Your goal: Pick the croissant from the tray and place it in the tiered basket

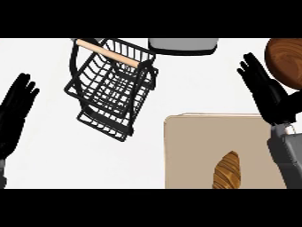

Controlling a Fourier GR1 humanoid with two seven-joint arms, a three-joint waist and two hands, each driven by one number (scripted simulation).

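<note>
Sitting on tray (pixel 189 150) at 5 o'clock of view: croissant (pixel 227 170), golden brown, long axis running 12 to 6, lower end cut by view's bottom. Touched by neither hand. Placed toward tray's 5 o'clock part, well apart from tray's left rim.

Tray beige, rectangular, flat on white desk (pixel 179 84), filling the 4-to-6 o'clock sector and running off the lower edge.

Tiered basket (pixel 111 87) at 11 o'clock from tray, black wire, two tiers showing, seen slanted. Wooden handle (pixel 114 55) across its top end near 12 o'clock. Lower tier's corner pointing toward 6 o'clock, near tray's left rim but apart from it.

Right hand (pixel 271 95) at 3 o'clock of view, released: fingers straight, aimed at 11 o'clock, thumb spread toward 3 o'clock, grasping nothing. Showing over tray's 1 o'clock corner; contact with tray not tellable. Grey forearm (pixel 296 155) dropping toward 5 o'clock along tray's right side. Croissant at 7 o'clock of this hand, apart.

Left hand (pixel 9 113) at 9 o'clock of view, released, fingers straight and up toward 1 o'clock, grasping nothing. Apart from basket, well apart from tray.

Round wooden dish (pixel 294 60) at 2 o'clock, cut by right edge, just beside right hand's fingers.

Grey object (pixel 183 45) at 12 o'clock edge, only partly in view, just beside basket's top; kind not tellable.
</note>
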